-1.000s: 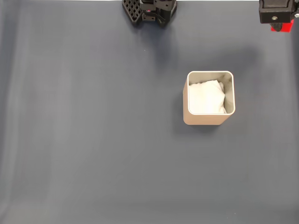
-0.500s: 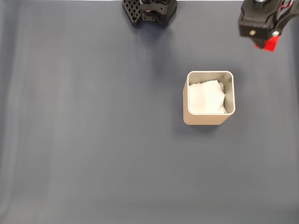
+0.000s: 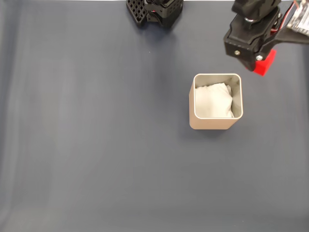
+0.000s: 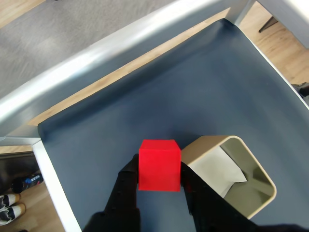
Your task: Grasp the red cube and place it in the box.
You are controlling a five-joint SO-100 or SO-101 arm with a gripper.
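The red cube (image 4: 159,165) is clamped between my gripper's (image 4: 159,181) two black fingers and held in the air. In the fixed view the cube (image 3: 265,64) peeks out from under the black gripper body (image 3: 251,41), just above and to the right of the box (image 3: 215,123). The box is beige and square with rounded corners, lined with white padding, and stands upright on the dark mat. In the wrist view the box (image 4: 251,208) lies right of the cube, its near corner partly behind it.
The arm's black base (image 3: 155,10) sits at the top middle edge of the fixed view. A dark blue-grey mat (image 3: 96,135) covers the table. In the wrist view a metal table frame (image 4: 87,58) borders the mat, with wooden floor beyond.
The gripper with the red cube has moved down and left from the top right corner of the fixed view toward the box. The box has not moved.
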